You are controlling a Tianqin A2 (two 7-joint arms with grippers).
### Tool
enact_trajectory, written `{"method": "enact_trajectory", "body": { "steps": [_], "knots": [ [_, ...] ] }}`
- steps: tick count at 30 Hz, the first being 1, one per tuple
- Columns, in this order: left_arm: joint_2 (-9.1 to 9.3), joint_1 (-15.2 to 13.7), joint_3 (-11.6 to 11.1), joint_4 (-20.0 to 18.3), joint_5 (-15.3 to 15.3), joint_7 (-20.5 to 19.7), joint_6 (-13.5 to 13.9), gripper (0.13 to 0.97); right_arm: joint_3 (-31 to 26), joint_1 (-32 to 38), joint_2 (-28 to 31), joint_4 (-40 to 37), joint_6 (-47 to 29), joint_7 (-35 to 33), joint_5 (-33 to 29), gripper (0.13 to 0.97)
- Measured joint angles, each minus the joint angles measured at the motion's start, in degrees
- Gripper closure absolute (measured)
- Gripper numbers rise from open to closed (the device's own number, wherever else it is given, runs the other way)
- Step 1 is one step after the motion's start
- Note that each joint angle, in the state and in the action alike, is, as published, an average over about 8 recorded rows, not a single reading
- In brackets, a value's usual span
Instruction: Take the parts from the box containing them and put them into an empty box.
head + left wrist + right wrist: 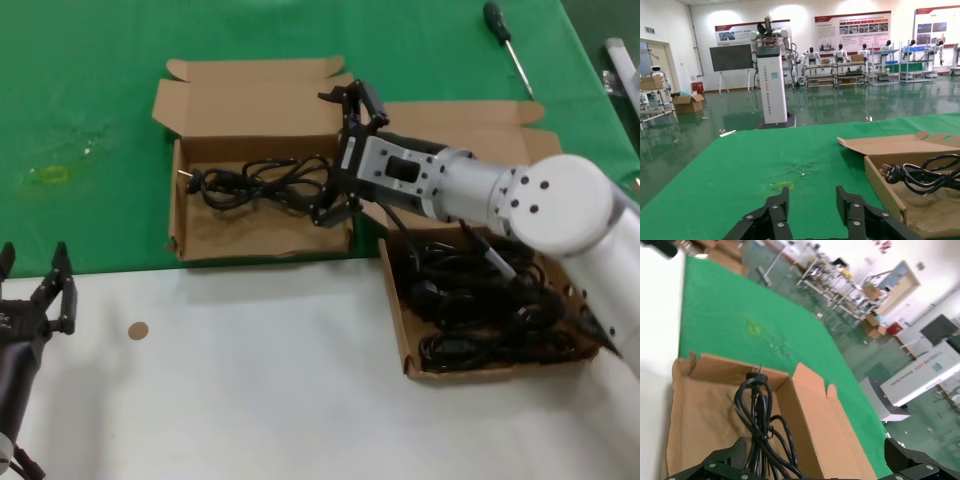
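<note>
The head camera looks down from high up at the whole table (250, 400), with the small box (200, 235) on the left side and the big box (400, 320) on the right. The left wrist camera sits low by the table's near left edge and looks flat across the green cloth (740, 170) to a far hall, catching a corner of the small box (885, 185). The right wrist camera hangs very close over that same small box (700, 405) and looks along it, so all three views share it.
</note>
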Motion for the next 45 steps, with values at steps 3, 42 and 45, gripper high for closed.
{"method": "enact_trajectory", "body": {
  "steps": [3, 42, 45],
  "knots": [
    [0.00, 0.0, 0.0, 0.0, 0.0, 0.0, 0.0, 0.753, 1.2, -2.3, 0.0, 1.5, 1.5, 0.4, 1.4, 0.129],
    [0.00, 0.0, 0.0, 0.0, 0.0, 0.0, 0.0, 0.142, 17.5, -33.0, 0.0, 20.6, 21.6, 5.0, 20.4, 0.129],
    [0.00, 0.0, 0.0, 0.0, 0.0, 0.0, 0.0, 0.135, 18.7, -35.3, 0.0, 22.1, 23.2, 5.4, 21.8, 0.129]
  ]
}}
